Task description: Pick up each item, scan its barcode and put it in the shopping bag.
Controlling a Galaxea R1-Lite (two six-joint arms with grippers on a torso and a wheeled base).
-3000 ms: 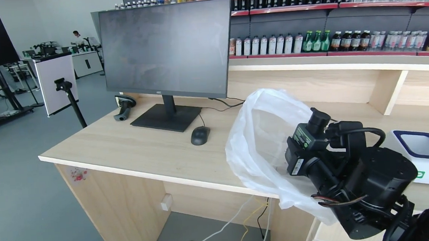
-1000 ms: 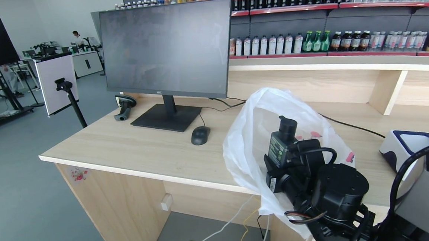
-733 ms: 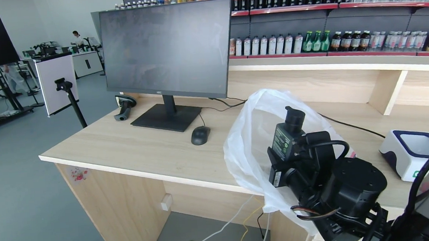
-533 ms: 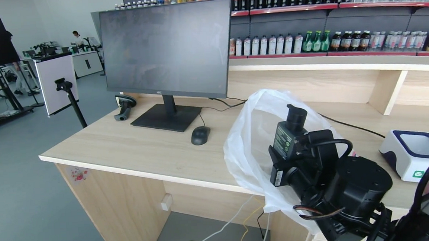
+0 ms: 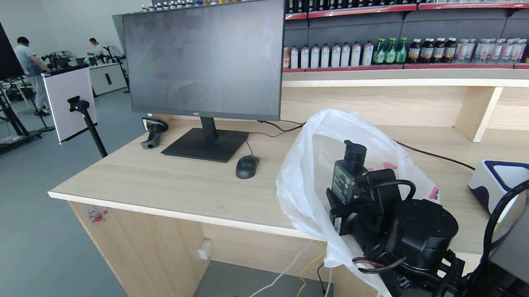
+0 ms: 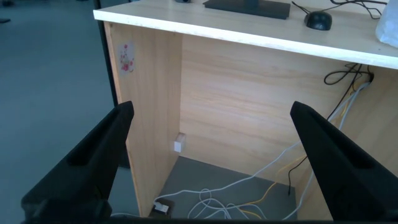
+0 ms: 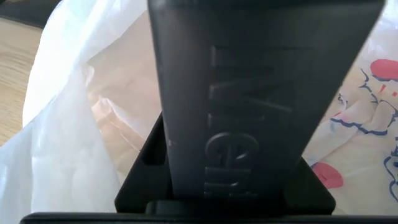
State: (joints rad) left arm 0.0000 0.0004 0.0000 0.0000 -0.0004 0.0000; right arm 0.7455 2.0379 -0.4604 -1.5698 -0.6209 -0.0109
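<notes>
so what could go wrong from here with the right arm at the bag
1. The shopping bag droops over the front edge of the counter, and the right arm is right against it; pulling back could drag the bag off.
2. The thin film might snag on the wrist's cables.
3. The scanner sits close beside that arm; a wide swing could knock it.

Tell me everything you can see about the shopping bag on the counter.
The shopping bag is thin, see-through white plastic, crumpled, with red and blue print on one side. It stands puffed up on the wooden counter, right of the mouse, its bottom hanging over the counter's front edge. The right arm covers its near side.
</notes>
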